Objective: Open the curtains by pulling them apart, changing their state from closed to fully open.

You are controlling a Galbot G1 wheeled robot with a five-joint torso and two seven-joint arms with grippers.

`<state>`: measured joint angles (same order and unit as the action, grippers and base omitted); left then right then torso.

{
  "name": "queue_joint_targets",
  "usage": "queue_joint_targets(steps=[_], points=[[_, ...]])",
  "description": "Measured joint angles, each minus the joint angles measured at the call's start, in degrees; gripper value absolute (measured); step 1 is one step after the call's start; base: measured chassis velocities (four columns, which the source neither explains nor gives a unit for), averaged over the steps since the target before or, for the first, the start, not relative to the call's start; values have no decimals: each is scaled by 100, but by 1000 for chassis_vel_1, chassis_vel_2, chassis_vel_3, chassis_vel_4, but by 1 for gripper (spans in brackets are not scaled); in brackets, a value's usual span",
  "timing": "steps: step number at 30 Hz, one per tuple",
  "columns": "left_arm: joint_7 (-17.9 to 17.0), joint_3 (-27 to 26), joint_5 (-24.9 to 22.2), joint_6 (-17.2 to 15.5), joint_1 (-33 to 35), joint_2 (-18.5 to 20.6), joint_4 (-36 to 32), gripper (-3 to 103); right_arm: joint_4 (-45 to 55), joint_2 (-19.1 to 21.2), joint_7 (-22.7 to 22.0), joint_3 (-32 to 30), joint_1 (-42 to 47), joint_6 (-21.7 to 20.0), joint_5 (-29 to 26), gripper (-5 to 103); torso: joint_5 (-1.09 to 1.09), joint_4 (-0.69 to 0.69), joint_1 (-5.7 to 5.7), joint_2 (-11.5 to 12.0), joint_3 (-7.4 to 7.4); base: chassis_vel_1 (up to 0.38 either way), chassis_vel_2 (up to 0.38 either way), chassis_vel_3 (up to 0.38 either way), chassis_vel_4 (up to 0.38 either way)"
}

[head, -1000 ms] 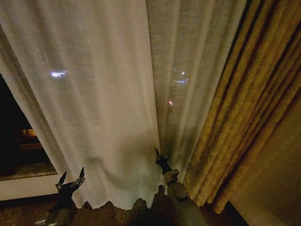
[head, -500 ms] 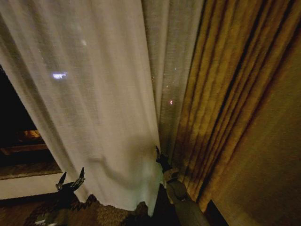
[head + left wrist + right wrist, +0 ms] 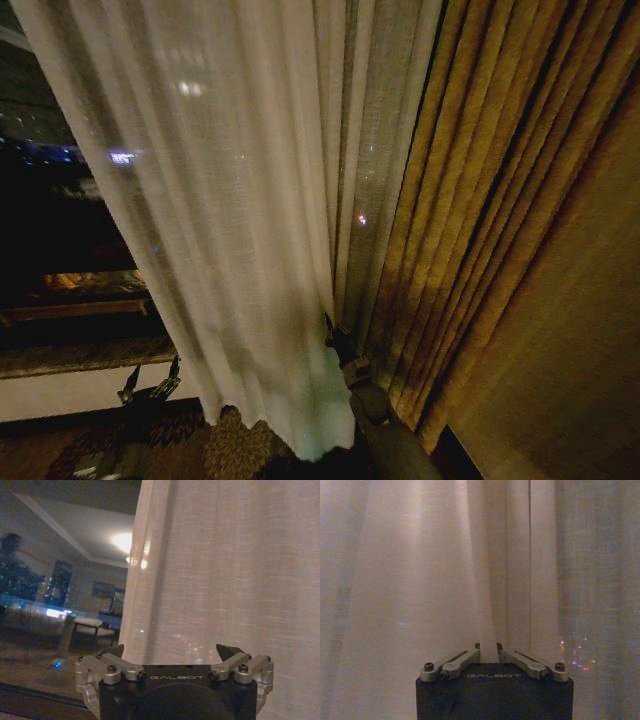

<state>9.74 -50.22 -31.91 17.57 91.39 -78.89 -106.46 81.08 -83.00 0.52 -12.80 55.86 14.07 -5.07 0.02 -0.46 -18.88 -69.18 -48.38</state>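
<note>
Pinching a curtain [image 3: 250, 220] fold, our right end effector [image 3: 330, 328] sits beside the gold drape [image 3: 500, 200]; curtains hang bunched centre-right. Our left end effector [image 3: 150, 382], spread and empty, waits near-left.

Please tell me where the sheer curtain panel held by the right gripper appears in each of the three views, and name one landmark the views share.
Head view: the sheer curtain panel hangs at the centre; the right gripper pinches its edge low down.
Left wrist view: the panel covers the right side, beyond the open left gripper.
Right wrist view: a fold of the panel sits between the shut jaws.
Shared landmark: the city lights glowing through the fabric.
</note>
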Motion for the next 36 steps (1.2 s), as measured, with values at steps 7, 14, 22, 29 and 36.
queue_joint_targets(steps=[7,14,22,29,36], points=[[1,1,0,0,0,0,0,100,-711,135,-532,-224,-676,-73,-381,0,-3,1,0,0,0,0,0,0,0],[2,2,0,0,0,0,0,100,-975,472,-1113,-956,-1035,-297,-215,0,-1,0,-1,1,0,0,0,0,0],[2,2,0,0,0,0,0,100,-1102,687,-2209,-1460,-1033,-734,333,0,-2,0,0,1,0,0,0,0,0],[2,2,0,0,0,0,0,100,-740,745,-2276,-1337,-842,-769,285,0,-1,-2,-1,1,-1,0,0,0,0],[1,1,0,0,0,0,0,100,483,794,-1252,-736,-101,-957,-703,2,-2,0,0,1,0,0,0,0,0]])
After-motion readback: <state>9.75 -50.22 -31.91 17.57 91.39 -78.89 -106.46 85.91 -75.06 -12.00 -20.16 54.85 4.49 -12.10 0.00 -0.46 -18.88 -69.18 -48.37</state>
